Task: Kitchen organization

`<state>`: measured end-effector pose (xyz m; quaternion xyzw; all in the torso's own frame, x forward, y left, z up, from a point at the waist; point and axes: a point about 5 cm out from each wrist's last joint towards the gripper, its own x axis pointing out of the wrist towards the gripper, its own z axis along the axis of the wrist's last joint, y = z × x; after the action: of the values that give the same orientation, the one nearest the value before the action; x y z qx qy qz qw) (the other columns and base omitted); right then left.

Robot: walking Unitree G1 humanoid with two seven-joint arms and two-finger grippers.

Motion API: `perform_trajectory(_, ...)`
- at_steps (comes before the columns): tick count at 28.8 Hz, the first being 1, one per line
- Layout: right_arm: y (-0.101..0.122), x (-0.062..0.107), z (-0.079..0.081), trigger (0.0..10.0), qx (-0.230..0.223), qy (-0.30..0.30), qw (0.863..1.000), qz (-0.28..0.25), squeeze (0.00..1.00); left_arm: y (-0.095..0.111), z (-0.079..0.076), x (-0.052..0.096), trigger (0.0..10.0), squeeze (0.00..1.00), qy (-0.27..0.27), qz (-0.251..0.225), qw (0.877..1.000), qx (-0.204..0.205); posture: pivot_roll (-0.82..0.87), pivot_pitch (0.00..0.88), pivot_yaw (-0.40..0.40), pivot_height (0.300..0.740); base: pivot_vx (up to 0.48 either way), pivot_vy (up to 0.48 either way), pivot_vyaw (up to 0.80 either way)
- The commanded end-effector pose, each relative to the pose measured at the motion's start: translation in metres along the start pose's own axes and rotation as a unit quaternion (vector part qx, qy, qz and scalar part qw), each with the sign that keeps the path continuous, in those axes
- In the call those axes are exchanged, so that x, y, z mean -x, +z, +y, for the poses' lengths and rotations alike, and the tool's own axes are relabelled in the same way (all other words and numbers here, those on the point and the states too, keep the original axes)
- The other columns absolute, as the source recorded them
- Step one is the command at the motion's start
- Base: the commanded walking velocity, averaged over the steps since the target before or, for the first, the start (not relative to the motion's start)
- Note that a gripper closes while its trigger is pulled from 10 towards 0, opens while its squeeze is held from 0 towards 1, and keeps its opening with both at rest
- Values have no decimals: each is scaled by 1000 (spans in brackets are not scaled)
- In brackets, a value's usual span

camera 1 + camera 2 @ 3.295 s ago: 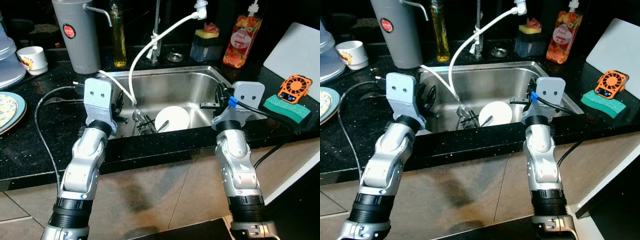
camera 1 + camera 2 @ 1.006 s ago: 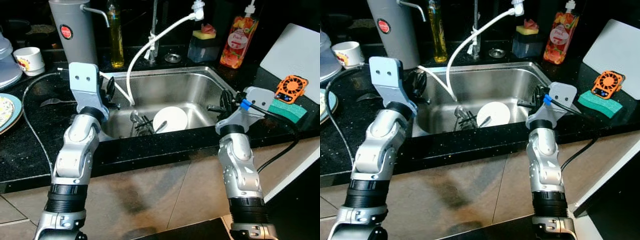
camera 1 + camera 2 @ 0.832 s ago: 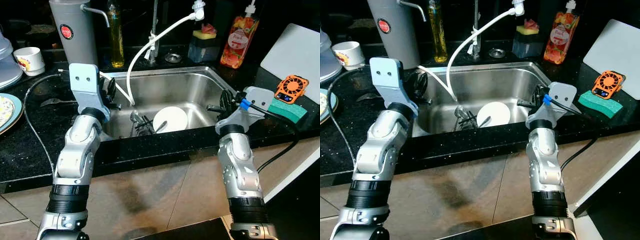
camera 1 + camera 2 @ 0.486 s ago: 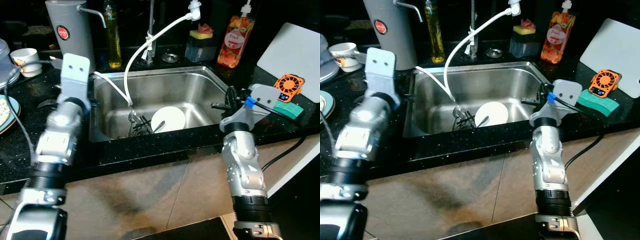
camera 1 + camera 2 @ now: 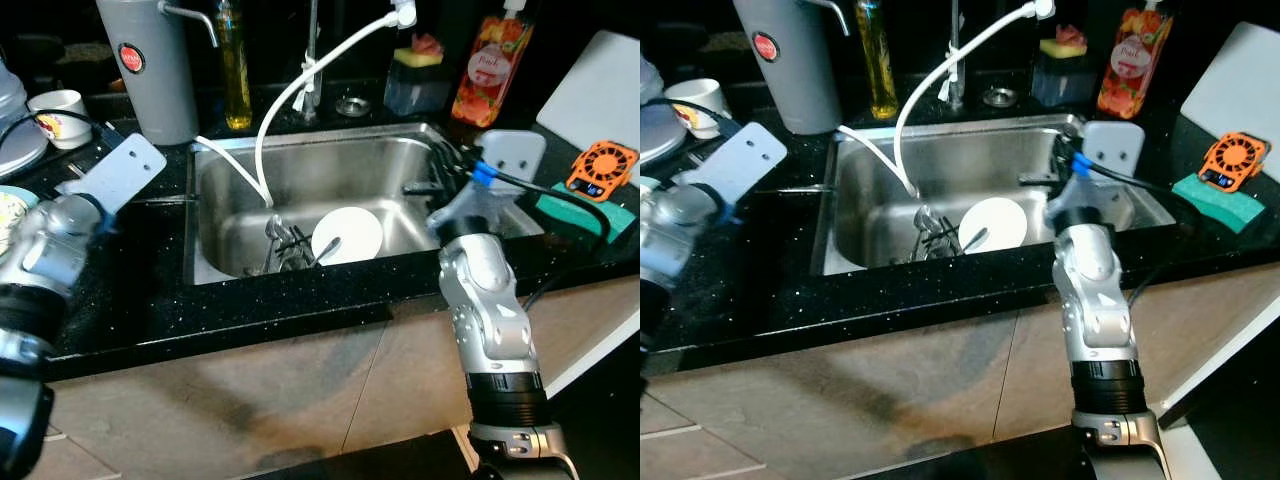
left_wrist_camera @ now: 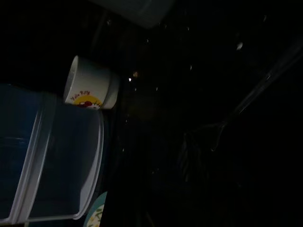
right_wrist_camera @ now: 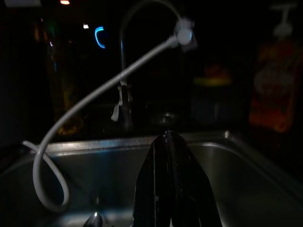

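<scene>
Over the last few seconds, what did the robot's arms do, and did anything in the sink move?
The left arm swung away from the sink toward the counter on the robot's left, near the cup. The right gripper, fingers shut, stayed over the sink's right edge. The plate and utensils in the sink stayed put.

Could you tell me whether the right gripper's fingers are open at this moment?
No, the right gripper has its two black fingers pressed together above the sink.

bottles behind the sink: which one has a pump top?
The red-orange soap bottle right of the faucet, with a fruit-print label and a white pump. The other, the slim bottle of yellow liquid beside the grey canister, shows no pump.
</scene>
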<state>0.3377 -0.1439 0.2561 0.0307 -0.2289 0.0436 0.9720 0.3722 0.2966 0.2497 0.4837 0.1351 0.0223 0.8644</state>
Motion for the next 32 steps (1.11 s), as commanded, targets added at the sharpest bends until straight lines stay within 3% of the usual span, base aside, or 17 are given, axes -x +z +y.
perform_trajectory(1, -10, -3, 6, 10000, -12, 8, 999, 29, 0, -7, 2, 1, 10000, 0, -18, 12, 999, -28, 176, 134, 29, 740, 0, 0, 0)
perform_trajectory(9, -11, -6, 24, 10000, -41, 33, 998, 39, 0, -21, 5, 6, 10000, 0, -56, 28, 995, -73, 215, 203, 20, 740, 0, 0, 0)
perform_trajectory(21, -5, -5, 23, 10000, -49, 27, 998, 31, 0, -31, 13, 2, 10000, 0, -55, 51, 993, -95, 201, 235, 17, 740, 0, 0, 0)
perform_trajectory(23, -3, -3, 23, 10000, -50, 26, 998, 28, 0, -34, 9, -1, 7765, 0, -47, 56, 993, -97, 190, 235, 19, 740, 0, 0, 0)
perform_trajectory(24, -3, -3, 23, 10000, -50, 26, 998, 28, 0, -34, 9, -1, 7765, 0, -47, 56, 993, -97, 190, 235, 19, 740, 0, 0, 0)
perform_trajectory(25, -2, -2, 23, 10000, -51, 26, 998, 26, 0, -34, 7, -3, 6863, 0, -45, 58, 992, -100, 190, 235, 19, 740, 0, 0, 0)
perform_trajectory(28, 1, 0, 21, 10000, -52, 20, 998, 22, 0, -35, -2, -7, 6706, 0, -49, 59, 990, -122, 174, 234, 20, 740, 0, 0, 0)
perform_trajectory(29, 2, 2, 20, 10000, -52, 18, 998, 20, 0, -34, -5, -9, 5922, 0, -48, 57, 988, -134, 174, 234, 20, 740, 0, 0, 0)
perform_trajectory(30, 4, 4, 15, 10000, -51, 9, 999, 18, 0, -32, -10, -11, 0, 0, -47, 49, 984, -163, 159, 228, 25, 740, 0, 0, 0)
perform_trajectory(32, 4, 5, 13, 10000, -50, 4, 999, 17, 0, -31, -11, -11, 0, 0, -46, 44, 982, -178, 153, 220, 31, 740, 0, 0, 0)
